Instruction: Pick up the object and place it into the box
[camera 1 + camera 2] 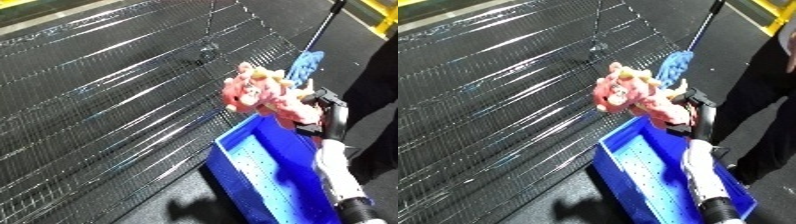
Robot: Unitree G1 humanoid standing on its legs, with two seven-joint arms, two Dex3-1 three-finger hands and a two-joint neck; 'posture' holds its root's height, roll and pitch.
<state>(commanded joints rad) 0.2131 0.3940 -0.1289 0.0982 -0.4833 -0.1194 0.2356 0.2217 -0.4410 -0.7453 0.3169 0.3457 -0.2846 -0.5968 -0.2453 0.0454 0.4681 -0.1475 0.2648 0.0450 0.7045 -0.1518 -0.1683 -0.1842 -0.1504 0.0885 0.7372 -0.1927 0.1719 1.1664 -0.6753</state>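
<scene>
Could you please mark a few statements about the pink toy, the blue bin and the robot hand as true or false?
1. The right robot hand holds the pink plush toy. True.
2. The toy lies on the floor of the blue bin. False: it is held up in the air, over the bin's far end.
3. The bin's floor is dotted with small holes. True.
4. The left robot hand is gripping the bin's rim. False: no left hand shows in either view.
5. A blue mop lies beyond the toy. True.
</scene>
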